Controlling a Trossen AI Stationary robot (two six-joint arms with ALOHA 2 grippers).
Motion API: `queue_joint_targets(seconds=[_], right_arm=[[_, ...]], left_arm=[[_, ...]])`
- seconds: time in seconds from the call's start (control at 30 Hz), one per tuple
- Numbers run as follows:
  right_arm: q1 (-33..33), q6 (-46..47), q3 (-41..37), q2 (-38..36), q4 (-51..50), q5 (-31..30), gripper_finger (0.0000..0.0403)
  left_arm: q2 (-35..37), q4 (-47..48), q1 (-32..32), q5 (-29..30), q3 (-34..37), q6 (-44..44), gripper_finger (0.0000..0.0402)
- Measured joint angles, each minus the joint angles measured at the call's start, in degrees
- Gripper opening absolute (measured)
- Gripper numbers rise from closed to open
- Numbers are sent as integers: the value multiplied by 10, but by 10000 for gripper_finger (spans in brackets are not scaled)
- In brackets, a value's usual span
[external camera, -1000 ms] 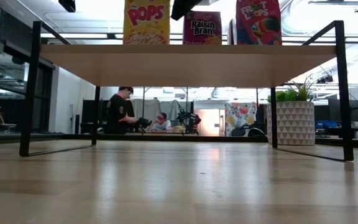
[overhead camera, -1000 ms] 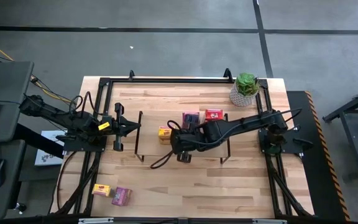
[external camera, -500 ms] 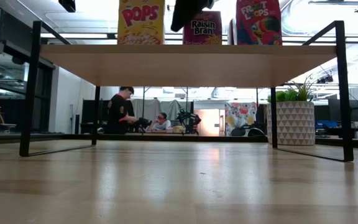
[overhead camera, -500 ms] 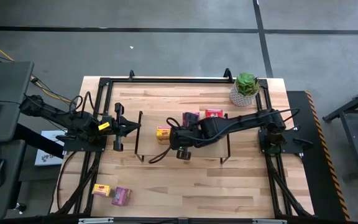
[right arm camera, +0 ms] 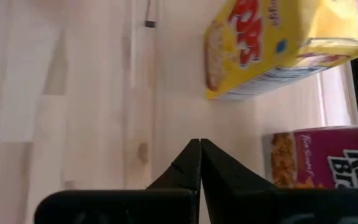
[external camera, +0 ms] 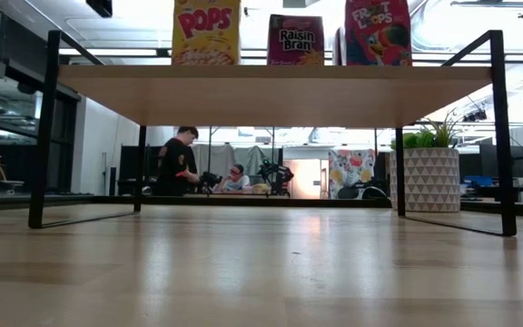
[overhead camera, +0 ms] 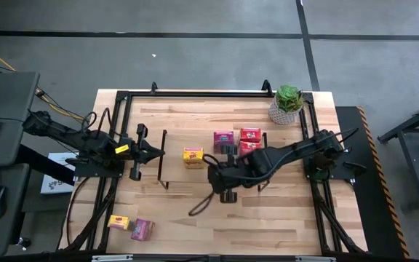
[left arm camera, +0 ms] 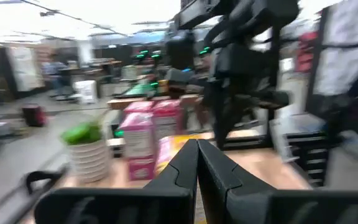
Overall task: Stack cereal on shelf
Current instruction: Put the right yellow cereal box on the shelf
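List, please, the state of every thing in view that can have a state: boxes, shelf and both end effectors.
Yellow box: upright on shelf.
Magenta box: upright on shelf.
Two red boxes: upright on shelf, one behind the other.
Shelf: holds four boxes.
Yellow box on table: not yet shelved.
Magenta box on table: not yet shelved.
Left end effector: shut, empty.
Right end effector: shut, empty.

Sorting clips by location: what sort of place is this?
Probably a robotics lab or workshop, not a home: two arms fixed to a black-framed wooden table, a bare grey floor around it, and people at benches in the open room behind.
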State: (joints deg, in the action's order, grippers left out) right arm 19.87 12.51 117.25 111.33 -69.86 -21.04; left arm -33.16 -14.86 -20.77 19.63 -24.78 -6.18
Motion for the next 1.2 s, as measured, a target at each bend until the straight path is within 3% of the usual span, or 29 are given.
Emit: queue_joint_targets(seconds=[0.17, 0.43, 0.67, 0.87, 1.03, 1.2], right_arm=[[17, -1, 0, -6, -3, -34, 0], [22, 0, 0, -15, 6, -77, 0], [48, -9, 0, -36, 44, -207, 0], [66, 49, 0, -58, 40, -329, 0], [82, 56, 0, -60, 28, -375, 0], [89, 57, 0, -61, 27, -388, 0]], left_arm=[[-53, 37, -22, -25, -41, 27, 0], [-208, 167, -89, 51, -152, 27, 0], [-306, 182, -114, 67, -210, 33, 0], [-351, 183, -113, 115, -220, 66, 0], [-355, 174, -95, 198, -220, 83, 0], [-353, 180, -77, 165, -220, 115, 0]])
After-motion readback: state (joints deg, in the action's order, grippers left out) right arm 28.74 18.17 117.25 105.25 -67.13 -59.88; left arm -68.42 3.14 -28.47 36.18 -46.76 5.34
